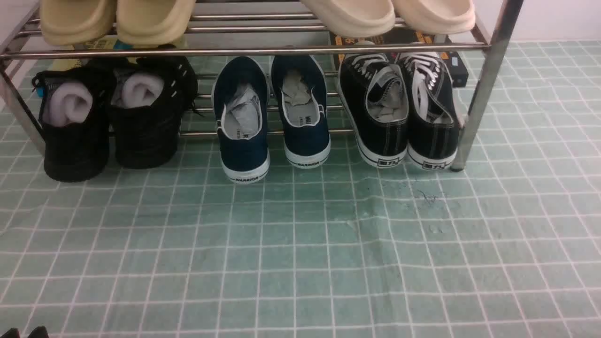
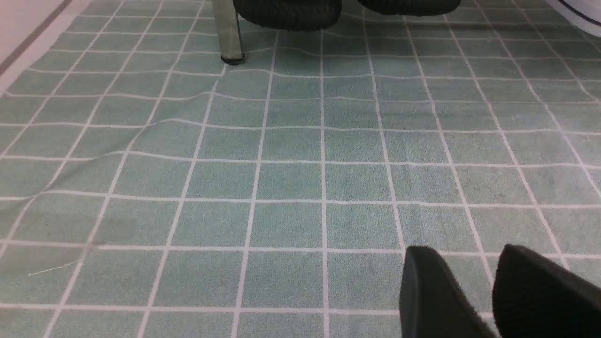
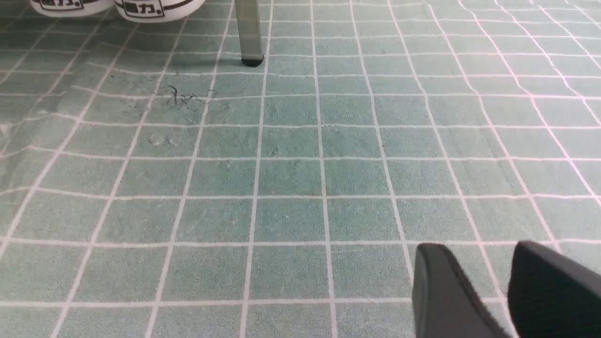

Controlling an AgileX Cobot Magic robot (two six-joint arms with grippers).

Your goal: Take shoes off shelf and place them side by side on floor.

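The black canvas sneakers stand side by side at the right end of the chrome shelf's [image 1: 244, 50] lower tier, heels toward me: one sneaker [image 1: 378, 117] and its mate [image 1: 434, 117]. Their white heel labels [image 3: 155, 7] show at the far edge of the right wrist view, beside a shelf post [image 3: 249, 33]. The pale green floor mat [image 1: 300, 244] in front is bare. My left gripper [image 2: 469, 267] hovers open over the mat, its tips just showing [image 1: 23, 333] in the front view. My right gripper [image 3: 479, 265] is open too, holding nothing.
Navy slip-ons [image 1: 244, 122] sit mid-shelf and black mesh shoes [image 1: 75, 122] stuffed with rolled-up pale socks at the left. Beige slippers [image 1: 117, 19] and cream ones [image 1: 389, 14] occupy the top tier. A dark box [image 1: 458, 65] lies behind the sneakers. The mat is wrinkled near the left post [image 2: 228, 33].
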